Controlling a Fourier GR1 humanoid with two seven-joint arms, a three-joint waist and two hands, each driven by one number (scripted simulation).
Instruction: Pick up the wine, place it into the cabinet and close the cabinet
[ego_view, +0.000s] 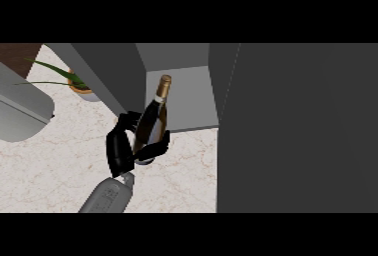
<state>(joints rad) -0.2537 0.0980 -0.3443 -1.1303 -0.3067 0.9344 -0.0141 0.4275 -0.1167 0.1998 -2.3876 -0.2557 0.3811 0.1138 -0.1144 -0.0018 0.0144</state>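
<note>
One step looks done: the robot hand (122, 145) on the left has its fingers curled round the wine (153, 119), lifted off the desk (59, 170) with its neck over the cabinet (188, 95) shelf. Left, I judge: setting it inside and closing the door (295, 125).

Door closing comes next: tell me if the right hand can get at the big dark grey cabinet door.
Cannot say: the right hand is out of view. The dark grey cabinet door stands open with nothing in front of it.
</note>
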